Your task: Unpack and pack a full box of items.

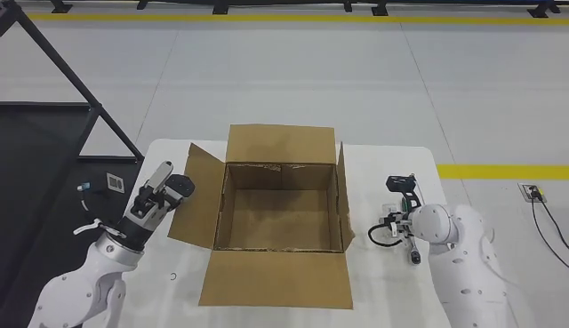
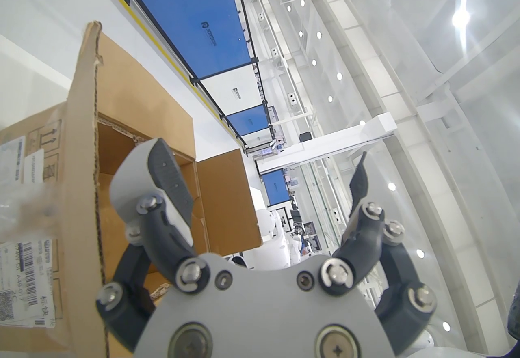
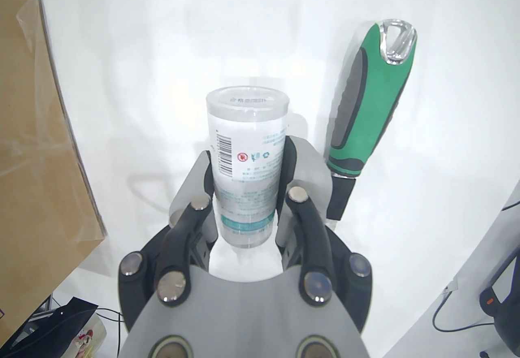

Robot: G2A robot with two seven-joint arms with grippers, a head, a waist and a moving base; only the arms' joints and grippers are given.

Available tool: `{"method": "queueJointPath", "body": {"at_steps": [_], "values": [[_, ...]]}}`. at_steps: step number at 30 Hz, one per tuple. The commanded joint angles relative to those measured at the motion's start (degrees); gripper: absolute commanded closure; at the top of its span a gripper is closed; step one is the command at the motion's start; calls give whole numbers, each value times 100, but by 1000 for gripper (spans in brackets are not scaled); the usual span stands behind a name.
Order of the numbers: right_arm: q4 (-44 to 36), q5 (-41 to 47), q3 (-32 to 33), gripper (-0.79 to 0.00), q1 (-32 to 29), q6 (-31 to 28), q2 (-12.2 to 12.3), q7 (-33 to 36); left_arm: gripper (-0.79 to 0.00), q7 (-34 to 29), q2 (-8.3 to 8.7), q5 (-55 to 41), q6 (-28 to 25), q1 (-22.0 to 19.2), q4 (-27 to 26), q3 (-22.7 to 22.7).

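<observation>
Right gripper (image 3: 250, 156) is opening around a tube (image 3: 248, 140), its fingers beside the printed body on both sides; the tube's clear cap end points away from the wrist, over the white table (image 3: 162, 31); whether the tube touches the table I cannot tell; a tool with a green handle (image 3: 371, 100) lies flat on the table just beside the tube, apart from it; one side of the box (image 3: 36, 156) stands near, with a strip of clear tape loose along its edge; from above, the box (image 1: 281, 143) sits in the middle of the table (image 1: 391, 168) with all four flaps folded out and its cardboard floor showing; the right gripper (image 1: 394, 228) is just beyond the box's right flap; the left gripper (image 1: 169, 186) hangs outside the left flap, close to it, raised above the table; its fingers (image 2: 162, 164) are spread wide, and past them the flap's labelled outer face and torn edge stand close by
</observation>
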Motion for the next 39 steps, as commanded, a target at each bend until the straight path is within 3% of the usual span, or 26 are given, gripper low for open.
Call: {"method": "queueJointPath", "body": {"at_steps": [1, 4, 8, 10, 11, 13, 14, 15, 16, 18, 30, 37, 38, 39], "values": [[-42, 26, -8, -379, -36, 18, 13, 0, -785, -10, 2, -5, -2, 6, -14, 3], [-124, 53, -26, -431, -99, 67, 32, -6, -785, -16, 5, -11, -13, 22, -31, -12], [-482, 205, 50, -403, -313, 204, 56, -216, -785, -32, 10, -24, -29, 63, -65, -45], [-860, 344, 159, -428, -547, 308, 70, -383, -785, -41, 12, -38, -40, 86, -90, -61], [-1093, 391, 195, -388, -688, 391, 74, -456, -785, -39, 12, -47, -51, 95, -102, -69], [-1619, 529, 281, -385, -1012, 582, 77, -646, -785, -47, 14, -45, -62, 119, -131, -73], [-1888, 603, 324, -502, -1188, 636, 79, -740, -785, -48, 14, -50, -73, 132, -147, -72], [-2145, 675, 361, -720, -1370, 697, 81, -834, -785, -46, 14, -52, -86, 146, -161, -71], [-2392, 736, 386, -785, -1547, 749, 81, -920, -785, -46, 14, -47, -98, 162, -176, -68], [-2742, 806, 403, -785, -1830, 903, 78, -1024, -785, -51, 15, -54, -122, 194, -205, -72], [-2742, 806, 403, -785, -1830, 903, 78, -1024, -785, -398, 61, -166, -153, 424, -499, -446], [-2448, 1472, 313, -785, -1836, 371, 92, -1468, -785, -720, 119, -155, -86, 381, -401, -817], [-2445, 1624, 301, -372, -1868, 223, 99, -1548, -785, -735, 128, -189, -79, 347, -363, -885], [-2448, 1777, 296, -200, -1901, 58, 106, -1579, -785, -740, 134, -232, -72, 319, -341, -939]]}}
